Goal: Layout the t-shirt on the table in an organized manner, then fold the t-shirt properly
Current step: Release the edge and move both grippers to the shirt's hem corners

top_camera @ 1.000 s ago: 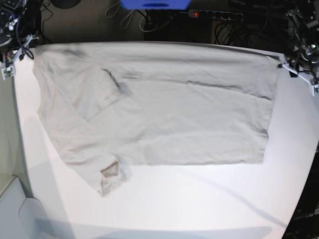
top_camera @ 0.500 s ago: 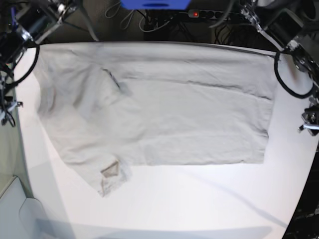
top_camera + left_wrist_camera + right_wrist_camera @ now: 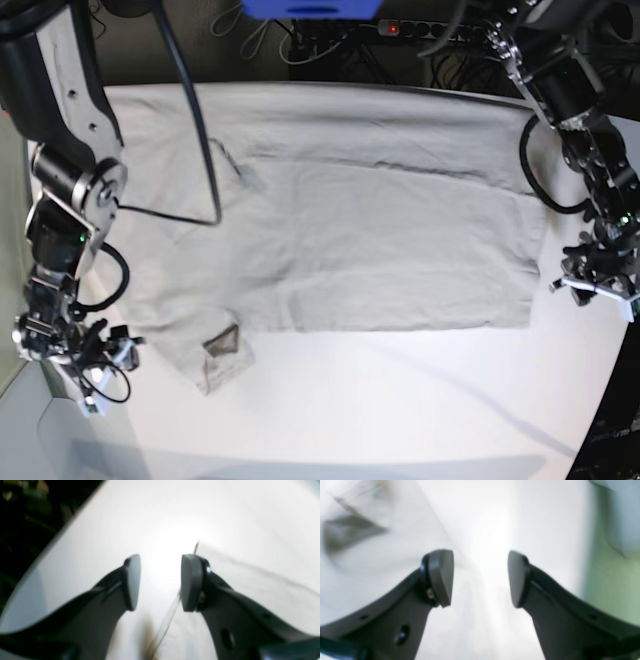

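Both sets of jaws stand parted and empty: the left gripper (image 3: 160, 582) hangs over the shirt's hem edge, the right gripper (image 3: 480, 578) over bare surface (image 3: 400, 420) beside the sleeve. Both arms have swung in from the far corners to the near edge within a second. The t-shirt (image 3: 350, 230) lies spread, near sleeve crumpled; I judge a grab for smoothing comes next.

Left hand (image 3: 160, 582) is hanging over the white desk (image 3: 105, 537), jaws standing apart with nothing between them. T-shirt (image 3: 250, 585) is lying flat at right, its edge running under the right pad. Dark blurred background is showing top left.
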`<state>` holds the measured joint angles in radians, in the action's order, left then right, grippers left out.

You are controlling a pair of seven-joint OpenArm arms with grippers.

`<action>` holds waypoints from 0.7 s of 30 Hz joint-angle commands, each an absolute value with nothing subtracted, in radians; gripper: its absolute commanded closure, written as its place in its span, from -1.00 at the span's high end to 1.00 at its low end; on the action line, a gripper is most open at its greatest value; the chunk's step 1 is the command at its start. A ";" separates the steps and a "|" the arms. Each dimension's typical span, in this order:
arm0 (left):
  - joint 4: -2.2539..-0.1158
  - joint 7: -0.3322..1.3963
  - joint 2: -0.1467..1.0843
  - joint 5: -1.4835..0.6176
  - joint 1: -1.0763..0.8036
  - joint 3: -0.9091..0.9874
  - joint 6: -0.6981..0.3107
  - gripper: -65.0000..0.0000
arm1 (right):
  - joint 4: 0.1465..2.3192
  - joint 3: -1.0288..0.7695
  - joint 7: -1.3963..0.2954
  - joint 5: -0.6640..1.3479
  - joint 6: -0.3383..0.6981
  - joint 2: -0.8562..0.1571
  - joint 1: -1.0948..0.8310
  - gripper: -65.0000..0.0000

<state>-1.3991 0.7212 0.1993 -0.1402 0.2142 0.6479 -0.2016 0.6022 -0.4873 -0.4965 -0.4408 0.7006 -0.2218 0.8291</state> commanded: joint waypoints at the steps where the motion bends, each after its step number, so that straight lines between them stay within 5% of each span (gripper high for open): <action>1: -1.411 0.677 0.217 -0.150 0.237 0.651 -0.202 -0.21 | 0.553 -0.475 -0.443 -0.435 0.698 -0.228 0.888 0.06; 9: -1.520 0.668 0.237 -0.154 0.163 0.653 -0.208 -0.21 | 0.354 -0.476 -0.226 -0.435 0.698 -0.268 0.938 0.06; 21: -1.561 0.674 0.231 -0.156 0.130 0.667 -0.209 -0.21 | 0.357 -0.476 -0.196 -0.433 0.625 -0.352 0.822 0.06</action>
